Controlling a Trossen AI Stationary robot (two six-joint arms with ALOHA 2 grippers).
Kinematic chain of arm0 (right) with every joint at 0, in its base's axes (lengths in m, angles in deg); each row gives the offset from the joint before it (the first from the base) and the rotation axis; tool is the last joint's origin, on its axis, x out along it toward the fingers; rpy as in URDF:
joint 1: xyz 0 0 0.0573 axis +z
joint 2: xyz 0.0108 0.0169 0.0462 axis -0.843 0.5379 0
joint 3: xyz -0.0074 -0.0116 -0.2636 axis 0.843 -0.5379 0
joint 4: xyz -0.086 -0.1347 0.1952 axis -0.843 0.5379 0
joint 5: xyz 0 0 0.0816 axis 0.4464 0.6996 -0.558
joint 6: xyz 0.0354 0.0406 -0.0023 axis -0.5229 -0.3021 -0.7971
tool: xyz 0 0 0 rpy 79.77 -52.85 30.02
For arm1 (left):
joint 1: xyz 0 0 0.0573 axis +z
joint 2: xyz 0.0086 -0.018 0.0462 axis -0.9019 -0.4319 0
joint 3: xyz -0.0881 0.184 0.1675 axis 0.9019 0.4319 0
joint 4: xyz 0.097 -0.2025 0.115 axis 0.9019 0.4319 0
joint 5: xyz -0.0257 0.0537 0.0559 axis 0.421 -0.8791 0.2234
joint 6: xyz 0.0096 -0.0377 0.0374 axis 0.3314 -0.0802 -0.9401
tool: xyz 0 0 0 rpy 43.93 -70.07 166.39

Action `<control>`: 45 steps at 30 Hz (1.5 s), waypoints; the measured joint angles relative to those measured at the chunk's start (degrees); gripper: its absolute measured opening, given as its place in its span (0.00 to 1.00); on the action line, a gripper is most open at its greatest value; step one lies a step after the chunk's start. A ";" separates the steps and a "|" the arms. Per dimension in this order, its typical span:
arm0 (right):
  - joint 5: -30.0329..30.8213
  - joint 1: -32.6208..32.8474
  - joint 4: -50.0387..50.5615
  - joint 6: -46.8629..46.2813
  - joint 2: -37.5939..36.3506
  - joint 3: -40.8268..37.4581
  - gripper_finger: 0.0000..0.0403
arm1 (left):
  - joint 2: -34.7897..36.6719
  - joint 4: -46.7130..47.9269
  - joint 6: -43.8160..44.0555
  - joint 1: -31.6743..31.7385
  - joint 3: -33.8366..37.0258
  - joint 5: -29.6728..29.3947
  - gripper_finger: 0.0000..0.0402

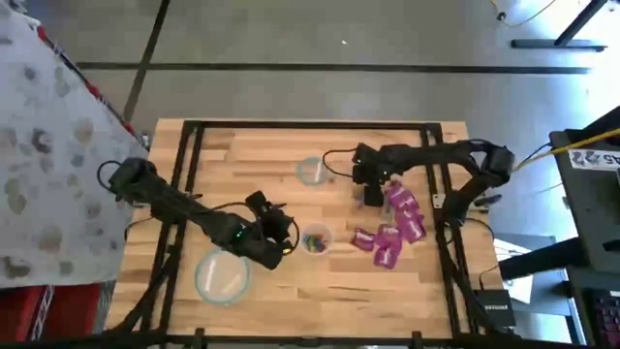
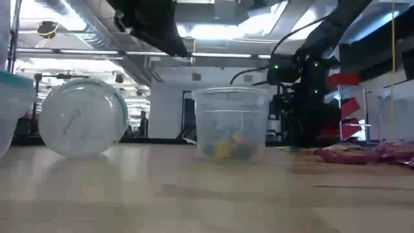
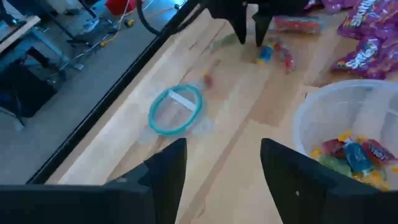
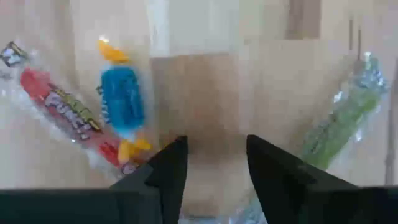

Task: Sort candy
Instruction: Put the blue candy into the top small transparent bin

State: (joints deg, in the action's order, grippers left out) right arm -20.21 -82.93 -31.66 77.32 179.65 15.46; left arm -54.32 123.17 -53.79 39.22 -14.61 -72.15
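Magenta candy packets [image 1: 397,228] lie in a heap on the table's right part. Beside them, under my right gripper [image 1: 373,196], lie a blue sweet with yellow ends [image 4: 121,102], a long red one [image 4: 62,118] and a green one [image 4: 339,130]. My right gripper [image 4: 214,162] points down, open, over bare wood between the blue and green sweets, holding nothing. A small clear cup [image 1: 315,237] at mid-table holds several mixed sweets [image 3: 351,155]. My left gripper [image 1: 276,228] hovers open beside that cup, fingers [image 3: 168,168] with nothing between them.
A clear teal-rimmed bowl [image 1: 312,172] sits toward the far edge, seen as [image 3: 176,109] from the left wrist. A larger teal-rimmed bowl [image 1: 223,276] rests near the front left. A black frame [image 1: 184,145] runs around the tabletop. Bare wood lies at the front centre.
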 joint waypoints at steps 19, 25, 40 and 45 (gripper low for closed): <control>-6.57 8.11 -3.63 -0.26 -3.11 -0.96 0.27 | 0.00 0.03 -0.43 0.00 -0.01 0.08 0.47; -9.54 9.39 -3.78 -0.24 -3.28 -1.05 0.38 | 0.00 0.03 -0.64 0.04 0.00 0.08 0.47; -6.92 13.43 -3.19 -3.82 -1.10 -0.92 0.62 | 0.00 0.01 -0.99 1.40 0.00 0.08 0.47; -2.17 16.65 -4.01 -4.86 0.25 -0.82 0.54 | -0.01 0.01 -1.02 1.33 0.00 0.09 0.47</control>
State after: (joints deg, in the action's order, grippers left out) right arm -22.38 -66.28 -35.68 72.46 179.90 14.64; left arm -54.33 123.18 -54.82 40.56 -14.61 -72.06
